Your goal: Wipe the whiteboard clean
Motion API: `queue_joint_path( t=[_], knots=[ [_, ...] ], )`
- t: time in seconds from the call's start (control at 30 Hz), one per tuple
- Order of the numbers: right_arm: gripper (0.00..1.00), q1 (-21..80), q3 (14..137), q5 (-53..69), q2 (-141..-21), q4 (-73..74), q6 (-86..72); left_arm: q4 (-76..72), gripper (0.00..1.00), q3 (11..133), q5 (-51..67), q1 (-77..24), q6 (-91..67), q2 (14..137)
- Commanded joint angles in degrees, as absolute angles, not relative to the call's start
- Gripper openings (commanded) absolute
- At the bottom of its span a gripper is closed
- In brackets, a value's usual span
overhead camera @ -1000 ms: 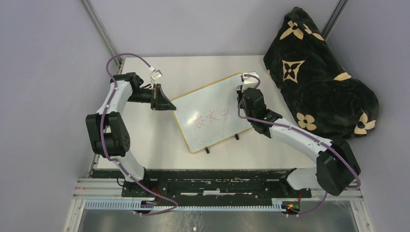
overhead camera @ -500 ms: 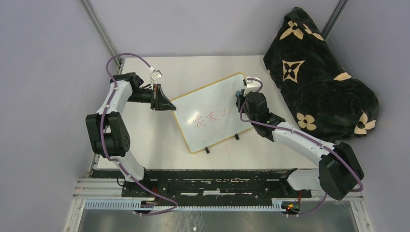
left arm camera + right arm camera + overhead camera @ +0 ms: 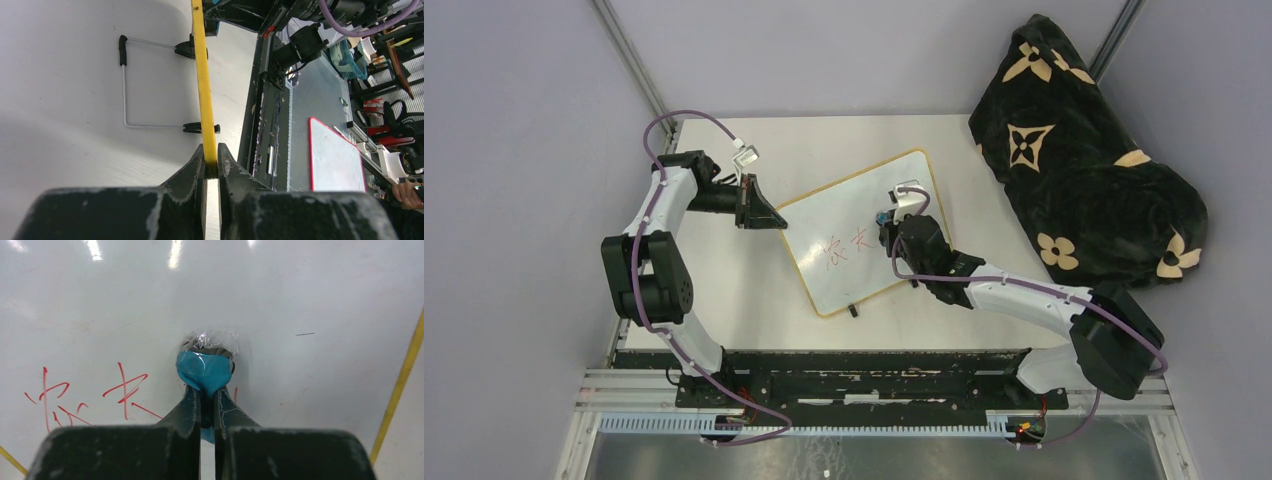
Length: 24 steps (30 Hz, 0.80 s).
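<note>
The whiteboard [image 3: 839, 205] lies slanted mid-table, its yellow frame seen edge-on in the left wrist view [image 3: 202, 75]. My left gripper [image 3: 767, 215] [image 3: 210, 152] is shut on the frame at the board's left corner. Red handwriting [image 3: 844, 244] [image 3: 125, 390] runs across the board's lower half. My right gripper [image 3: 887, 222] [image 3: 206, 392] is shut on a small blue eraser [image 3: 205, 369], which presses on the white surface [image 3: 310, 295] just right of the writing. A short red stroke shows beside the right finger; the eraser hides what lies under it.
A black cushion with tan flower prints [image 3: 1084, 150] fills the back right, off the table's [image 3: 824, 140] edge. The board's wire stand with black clips [image 3: 123, 85] rests on the table. A black rail [image 3: 844, 362] runs along the near edge.
My right arm has swept left and nearer across the board, from its right edge onto the right end of the writing; the rightmost red character no longer shows. The left arm has not moved.
</note>
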<state>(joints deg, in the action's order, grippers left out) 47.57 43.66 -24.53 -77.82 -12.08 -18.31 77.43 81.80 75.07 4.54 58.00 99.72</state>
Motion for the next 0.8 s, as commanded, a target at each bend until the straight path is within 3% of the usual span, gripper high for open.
queue_joint_path(
  t=[0.0, 0.2, 0.53, 0.77],
  knots=[
    [0.01, 50.2, 44.2, -23.6, -80.8, -14.8, -20.2, 76.5, 0.03, 82.2, 71.0, 4.0, 62.5, 100.1],
    [0.01, 51.0, 43.0, -23.7, -78.8, -15.2, -19.4, 76.5, 0.03, 82.1, 71.0, 3.9, 62.7, 100.1],
    [0.01, 50.0, 41.3, -39.0, -75.0, -9.4, -15.3, 76.8, 0.03, 82.5, 70.9, 4.0, 62.7, 99.9],
    [0.01, 46.4, 39.5, -37.1, -73.3, -10.4, -15.7, 76.9, 0.03, 83.6, 70.8, 3.9, 62.2, 100.2]
  ],
)
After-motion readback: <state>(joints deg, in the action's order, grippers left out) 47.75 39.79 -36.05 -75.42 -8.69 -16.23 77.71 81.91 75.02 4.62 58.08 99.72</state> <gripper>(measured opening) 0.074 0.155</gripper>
